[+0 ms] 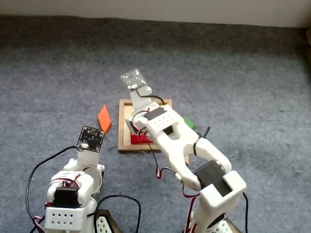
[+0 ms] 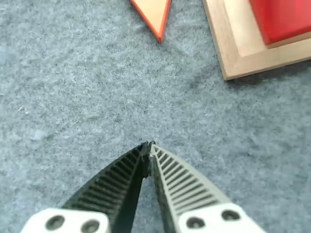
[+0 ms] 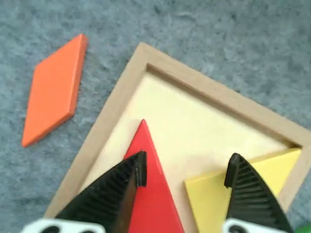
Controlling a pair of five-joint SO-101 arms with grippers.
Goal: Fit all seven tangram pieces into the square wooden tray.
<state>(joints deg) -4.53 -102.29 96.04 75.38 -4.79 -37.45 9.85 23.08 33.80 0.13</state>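
Pincer by pincer, from the tips outward. Your right pincer (image 3: 187,170) hangs spread wide, pinching nothing, over the square wooden tray (image 3: 111,119). Under one fingertip lies the red triangle (image 3: 151,199), its sharp corner pointing ahead past that tip. Under the other fingertip lies the yellow piece (image 3: 214,201). Both sit inside the tray, and a narrow strip of bare tray floor runs between them, right below the gap of the pincer. Ahead of the tips you have more bare floor, then the tray's rim and one of its corners. Farther out on the red triangle's side, outside the tray and apart from its rim, the orange parallelogram (image 3: 53,92) lies flat on the grey carpet (image 3: 233,34). On the yellow piece's side, a green piece (image 1: 189,124) rests just beyond the tray. The arm covers most of it, so you cannot tell whether it touches the rim.

Your left pincer (image 2: 148,145) is pressed together, tip against tip, holding nothing, above bare carpet. Well ahead of its tips, a corner of the orange parallelogram pokes in, and beside that is a corner of the tray with the red triangle in it. From above, the parallelogram lies ahead of this arm, near the tray's side rim but not touching it.
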